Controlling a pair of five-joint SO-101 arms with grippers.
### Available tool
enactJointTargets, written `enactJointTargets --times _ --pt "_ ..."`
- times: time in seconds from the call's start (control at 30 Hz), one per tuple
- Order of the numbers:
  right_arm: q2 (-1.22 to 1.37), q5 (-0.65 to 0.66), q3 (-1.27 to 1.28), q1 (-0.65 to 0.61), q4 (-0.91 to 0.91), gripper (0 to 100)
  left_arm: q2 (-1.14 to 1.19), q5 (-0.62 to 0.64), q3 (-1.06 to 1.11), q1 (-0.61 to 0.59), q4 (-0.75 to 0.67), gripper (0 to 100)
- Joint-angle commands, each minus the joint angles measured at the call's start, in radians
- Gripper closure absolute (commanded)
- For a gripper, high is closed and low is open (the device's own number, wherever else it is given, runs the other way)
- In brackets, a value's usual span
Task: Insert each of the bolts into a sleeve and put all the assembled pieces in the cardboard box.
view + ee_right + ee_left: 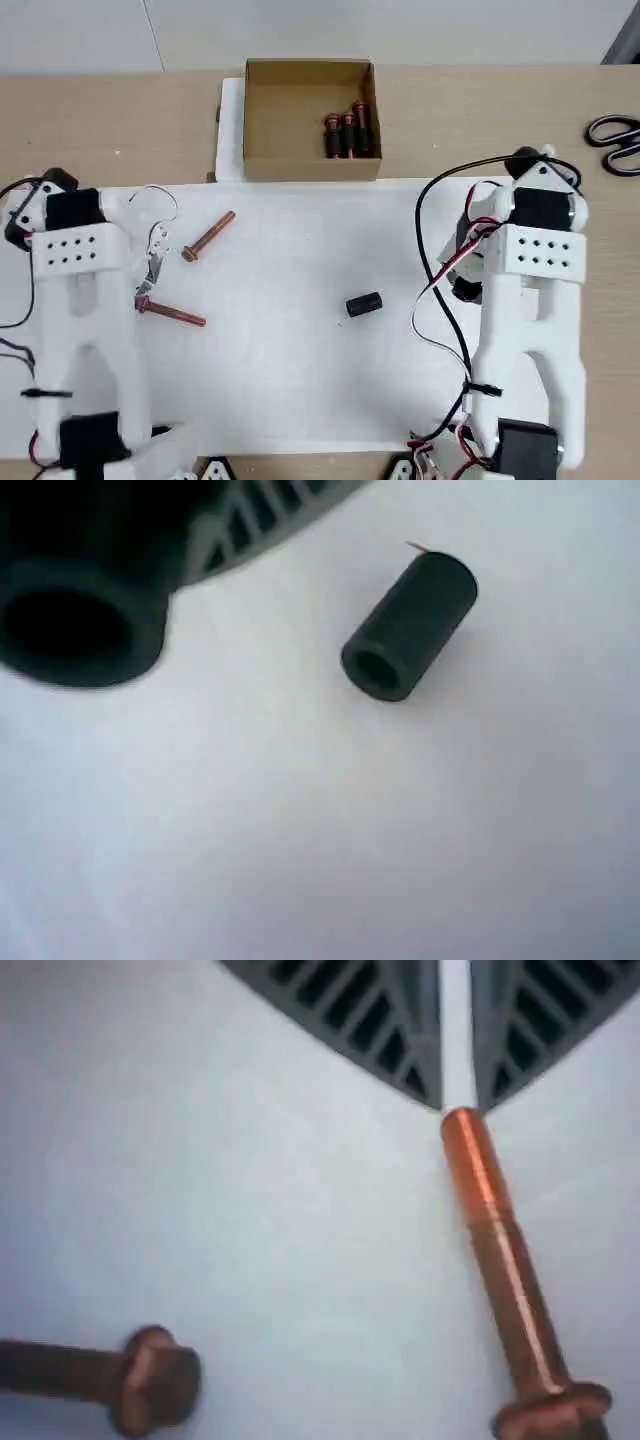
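Three assembled pieces (351, 130) lay in the box (285, 120), against its right wall, so the step in hand looked like the next pairing. In front of the box and to its right, the right pincer (466, 285) seemed clamped on a sleeve (75, 625). In front and to its left, the left pincer (458, 1095) sat at the plain end of a bolt (500, 1250). Whether it gripped that end I could not tell. A second bolt (150, 1390) lay nearby, its shank cut off at the frame edge. A loose sleeve (364, 304) lay straight before the box. The next move, I judged, called for lifting the bolt and lining its tip up with the held sleeve's bore. The right pincer's contact with the sleeve was dark and hard to make out.
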Motion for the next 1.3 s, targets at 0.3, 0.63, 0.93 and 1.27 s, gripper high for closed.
enactJointTargets --times 0.3,0.63,0.93,1.27 --pt "-0.041 0.009 -0.006 0.008 0.008 99.5 0.129 -0.058 0.036 -0.005 -0.086 99" --pt "-0.041 0.011 -0.008 0.008 -0.018 99.5 0.129 -0.063 0.093 -0.002 -0.138 99" --pt "-0.041 0.038 -0.011 0.008 -0.025 99.5 0.130 -0.064 0.099 -0.002 -0.135 84" --pt "-0.038 0.038 -0.009 0.008 -0.027 99.5 0.129 -0.066 0.179 -0.008 -0.133 85"
